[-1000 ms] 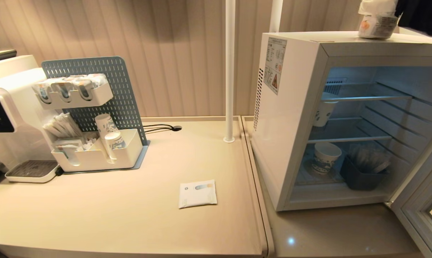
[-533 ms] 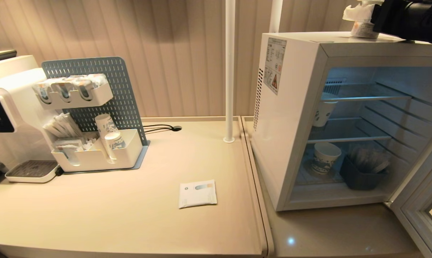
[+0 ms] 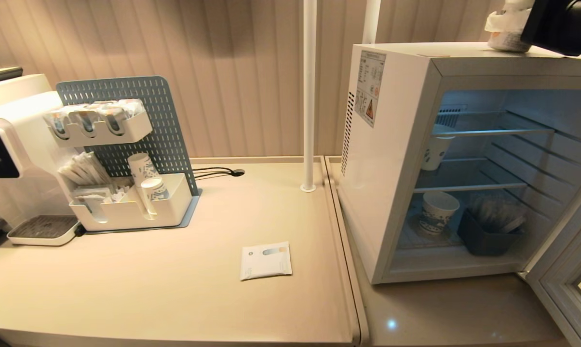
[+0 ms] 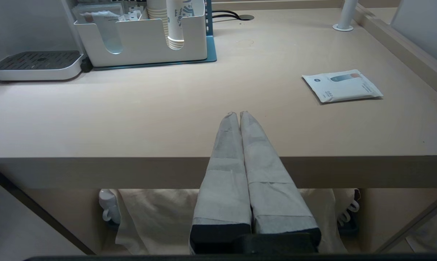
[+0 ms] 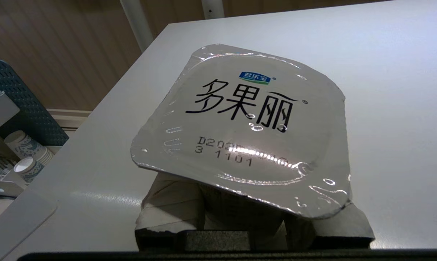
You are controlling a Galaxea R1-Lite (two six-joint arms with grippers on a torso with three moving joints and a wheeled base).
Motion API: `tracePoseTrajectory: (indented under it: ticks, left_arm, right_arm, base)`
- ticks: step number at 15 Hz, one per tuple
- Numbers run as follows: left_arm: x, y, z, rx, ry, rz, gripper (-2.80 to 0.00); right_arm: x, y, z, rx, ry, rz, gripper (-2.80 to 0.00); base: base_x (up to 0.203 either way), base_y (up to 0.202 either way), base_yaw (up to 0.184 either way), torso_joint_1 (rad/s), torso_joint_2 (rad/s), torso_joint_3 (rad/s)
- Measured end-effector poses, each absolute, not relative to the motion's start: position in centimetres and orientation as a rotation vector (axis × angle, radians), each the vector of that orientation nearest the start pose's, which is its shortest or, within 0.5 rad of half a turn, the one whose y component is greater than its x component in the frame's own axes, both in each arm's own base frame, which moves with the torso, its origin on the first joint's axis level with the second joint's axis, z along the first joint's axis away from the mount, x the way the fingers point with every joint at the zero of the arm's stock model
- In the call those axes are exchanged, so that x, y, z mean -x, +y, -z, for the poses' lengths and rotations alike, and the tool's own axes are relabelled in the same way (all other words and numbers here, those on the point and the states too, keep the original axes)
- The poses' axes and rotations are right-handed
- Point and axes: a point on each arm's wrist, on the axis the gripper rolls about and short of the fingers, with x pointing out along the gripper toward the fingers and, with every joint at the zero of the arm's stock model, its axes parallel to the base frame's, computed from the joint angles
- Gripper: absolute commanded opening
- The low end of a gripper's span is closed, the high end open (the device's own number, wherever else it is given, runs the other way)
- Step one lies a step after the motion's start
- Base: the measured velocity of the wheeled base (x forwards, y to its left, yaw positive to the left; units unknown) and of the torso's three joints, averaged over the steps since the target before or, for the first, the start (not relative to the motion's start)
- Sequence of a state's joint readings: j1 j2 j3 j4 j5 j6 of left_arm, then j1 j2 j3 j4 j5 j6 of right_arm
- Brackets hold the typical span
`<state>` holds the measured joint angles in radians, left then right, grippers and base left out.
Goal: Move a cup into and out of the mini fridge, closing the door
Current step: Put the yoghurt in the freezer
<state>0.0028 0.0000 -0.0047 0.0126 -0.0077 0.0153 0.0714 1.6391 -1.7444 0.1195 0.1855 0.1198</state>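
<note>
One cup [image 3: 507,31] sits on the mini fridge [image 3: 391,159] top, near its back right corner, door [image 3: 567,284] open. Left gripper [image 4: 239,115] is pressed together at the table [image 4: 131,119] edge. Right gripper [image 5: 247,206] flanks the cup; firm pinch uncertain. Step: grasping. Next, lift it onto a shelf.

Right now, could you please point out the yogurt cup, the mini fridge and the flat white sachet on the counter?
yogurt cup [image 5: 251,123]: right wrist view, middle of its foil lid.
mini fridge [image 3: 391,159]: head view, its white side wall.
white sachet [image 3: 265,260]: head view, centre of the packet.
</note>
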Motion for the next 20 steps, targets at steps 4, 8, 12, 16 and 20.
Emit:
tracePoseTrajectory:
  ticks: [4,8,12,16,20]
  left_arm:
    - [2.3,0.0,-7.6,-0.015,0.008,0.005,-2.80]
    - [2.3,0.0,-7.5,-0.015,0.009,0.005,-2.80]
    - [2.3,0.0,-7.6,-0.015,0.008,0.005,-2.80]
    - [2.3,0.0,-7.5,-0.014,0.008,0.004,-2.80]
    - [2.3,0.0,-7.6,-0.015,0.008,0.004,-2.80]
  right_arm:
    - [-22.6,3.3,-39.4,-0.121,0.082,-0.294,-2.80]
    - [-15.2,3.7,-37.2,-0.127,0.148,-0.280,-2.80]
    - [-9.7,3.0,-34.1,-0.170,0.169,-0.247,-2.80]
    - [-8.3,2.7,-30.3,-0.171,0.206,-0.254,-2.80]
    - [-6.6,2.3,-27.1,-0.166,0.235,-0.268,-2.80]
  base:
    - [0.000,0.000,0.000,0.000,0.00,0.000]
    - [0.000,0.000,0.000,0.000,0.00,0.000]
    - [0.000,0.000,0.000,0.000,0.00,0.000]
    - [0.000,0.000,0.000,0.000,0.00,0.000]
    - [0.000,0.000,0.000,0.000,0.00,0.000]
